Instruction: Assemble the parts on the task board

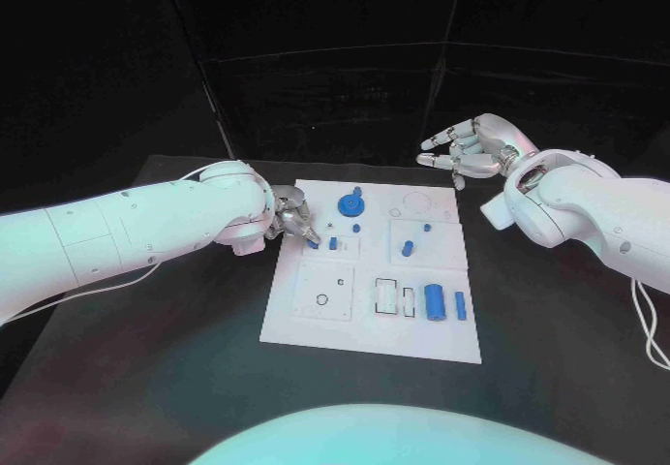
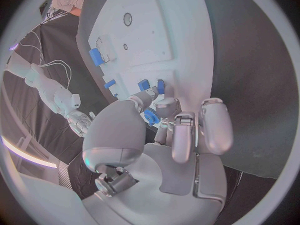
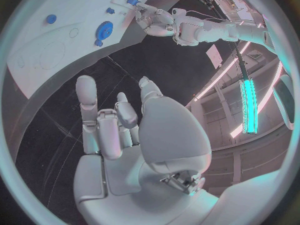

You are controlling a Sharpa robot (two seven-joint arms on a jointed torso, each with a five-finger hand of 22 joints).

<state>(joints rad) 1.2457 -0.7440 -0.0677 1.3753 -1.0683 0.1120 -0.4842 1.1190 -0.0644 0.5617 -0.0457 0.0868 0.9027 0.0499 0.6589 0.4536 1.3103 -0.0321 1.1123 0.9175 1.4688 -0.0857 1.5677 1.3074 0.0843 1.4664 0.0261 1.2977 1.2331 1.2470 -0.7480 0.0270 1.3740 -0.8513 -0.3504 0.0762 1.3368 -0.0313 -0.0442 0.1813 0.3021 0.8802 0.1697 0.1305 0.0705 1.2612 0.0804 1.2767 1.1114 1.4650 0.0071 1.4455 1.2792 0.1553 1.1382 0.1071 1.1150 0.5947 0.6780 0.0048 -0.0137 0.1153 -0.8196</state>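
The white task board point(image 1: 310, 320) lies mid-table. On it are a blue gear point(image 1: 350, 204), two small blue parts point(image 1: 312, 244) point(image 1: 332, 242) near its left edge, another small part point(image 1: 408, 248), a blue cylinder point(image 1: 435, 302) and a thin blue bar point(image 1: 460, 305). My left hand point(image 1: 290, 215) hangs over the board's far left edge, fingers pointing down just behind the two small parts point(image 2: 144, 84). A blue piece point(image 2: 152, 117) shows between its thumb and fingers; I cannot tell whether it is pinched. My right hand point(image 1: 468, 147) is raised beyond the board's far right corner, fingers curled and part open, holding nothing.
The board has outlined recesses point(image 1: 384, 295) and round holes point(image 1: 324, 298) in its near half. The black table point(image 1: 167, 368) runs around it on all sides. My right forearm point(image 1: 587, 208) lies over the table's right side.
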